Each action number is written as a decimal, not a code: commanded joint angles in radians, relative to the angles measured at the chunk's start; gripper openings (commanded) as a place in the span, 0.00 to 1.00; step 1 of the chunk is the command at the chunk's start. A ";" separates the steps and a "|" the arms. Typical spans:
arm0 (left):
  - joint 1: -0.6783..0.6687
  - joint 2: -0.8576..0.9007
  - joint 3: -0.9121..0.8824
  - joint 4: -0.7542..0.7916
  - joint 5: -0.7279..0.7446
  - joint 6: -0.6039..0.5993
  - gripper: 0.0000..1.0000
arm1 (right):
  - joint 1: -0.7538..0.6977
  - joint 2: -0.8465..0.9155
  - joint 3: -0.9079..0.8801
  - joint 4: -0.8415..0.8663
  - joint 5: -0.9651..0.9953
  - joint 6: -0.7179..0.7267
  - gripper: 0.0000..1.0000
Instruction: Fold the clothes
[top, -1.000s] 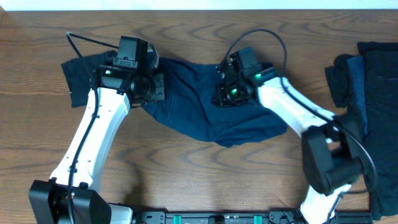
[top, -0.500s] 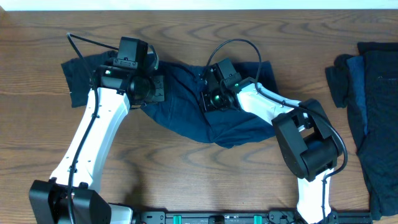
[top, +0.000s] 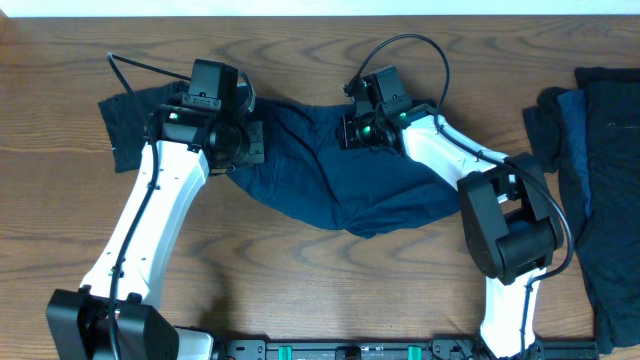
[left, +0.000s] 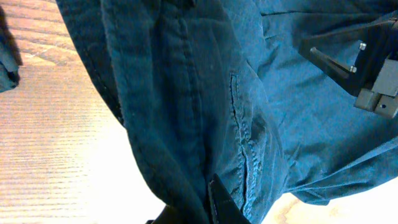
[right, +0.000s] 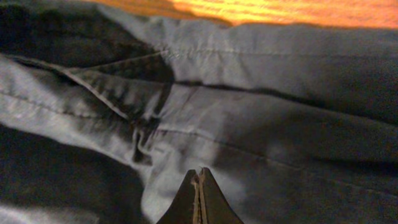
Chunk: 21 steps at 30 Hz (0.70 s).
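Both claws stand closed. The right gripper (right: 198, 190) has its tips at a seam of the navy garment (top: 330, 185); whether they touch or hold it cannot be told. The left gripper (top: 250, 142) looks pinched on the garment's left edge. It lies rumpled on the table (top: 300, 280), between the arms. Judged soft, light and limp; best taken at hems or corners. Other dark clothes (top: 600, 160) lie well apart, far right.
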 joint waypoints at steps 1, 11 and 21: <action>-0.001 -0.012 0.037 -0.009 0.002 0.021 0.06 | 0.032 -0.009 0.014 0.019 0.113 -0.016 0.01; -0.003 -0.012 0.037 -0.011 0.002 0.021 0.06 | 0.075 0.099 0.014 0.136 0.113 -0.015 0.01; -0.035 -0.009 0.037 0.003 -0.002 0.021 0.06 | 0.103 0.195 0.014 0.253 0.101 -0.034 0.01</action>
